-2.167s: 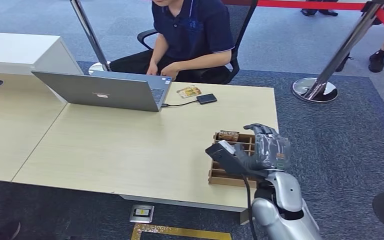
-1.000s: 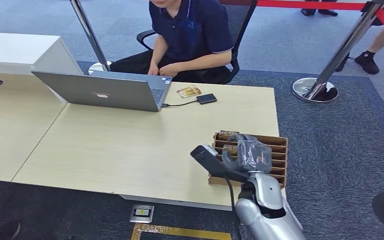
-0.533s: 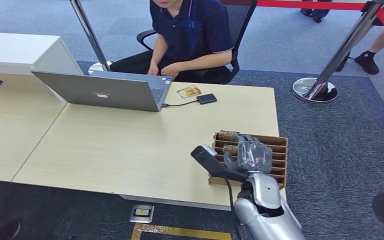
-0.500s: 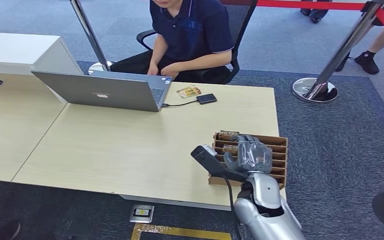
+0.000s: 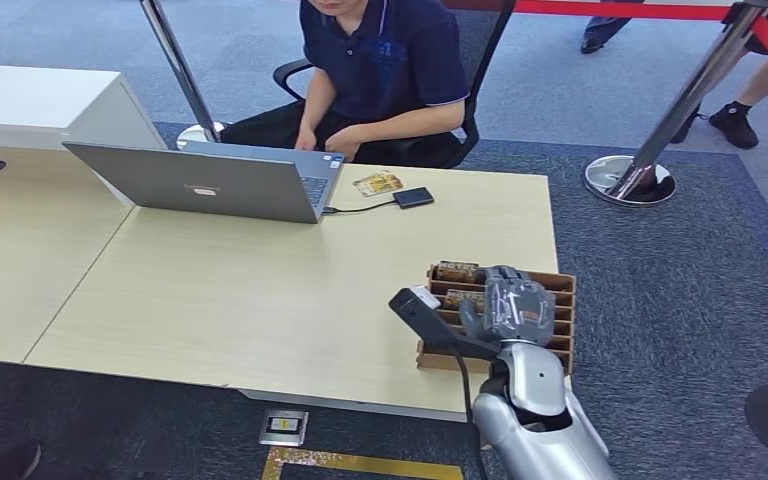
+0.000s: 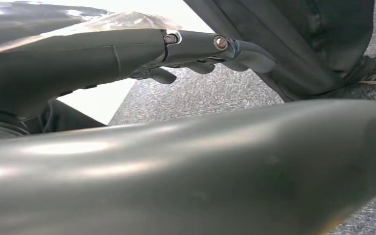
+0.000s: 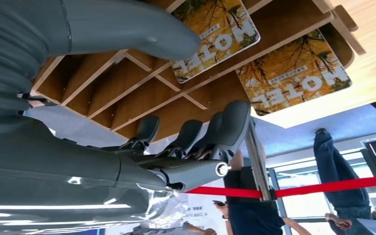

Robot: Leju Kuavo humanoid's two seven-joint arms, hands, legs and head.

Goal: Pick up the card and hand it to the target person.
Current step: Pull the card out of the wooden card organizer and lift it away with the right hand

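My right robot hand (image 5: pixel 516 306) has crept toward the slotted wooden rack (image 5: pixel 552 330) on the table (image 5: pixel 260 290), fingers spread and empty above the hotel cards (image 7: pixel 214 36), so the grasp comes next.

Your right hand (image 5: pixel 513 305) swung left from over the wooden card rack's (image 5: pixel 558 300) right part and now hangs over its middle slots, thumb above the nearer of the two cards (image 7: pixel 214 34), fingers apart and holding nothing.
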